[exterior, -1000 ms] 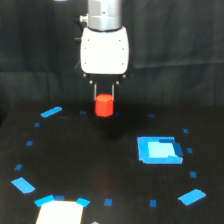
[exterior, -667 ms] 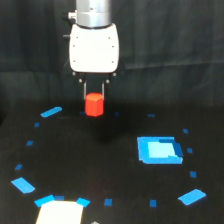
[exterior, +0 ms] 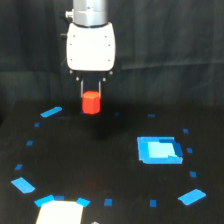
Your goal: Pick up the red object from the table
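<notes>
Exterior view: gripper (exterior: 91, 95) clamps stubby matte red object (exterior: 91, 103) above table (exterior: 115, 165).

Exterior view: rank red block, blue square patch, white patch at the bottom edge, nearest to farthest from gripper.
From the gripper:
1. Red block, between its fingers.
2. Blue square patch, lower and toward the view's right.
3. White patch, at the bottom edge, toward the view's left.
</notes>
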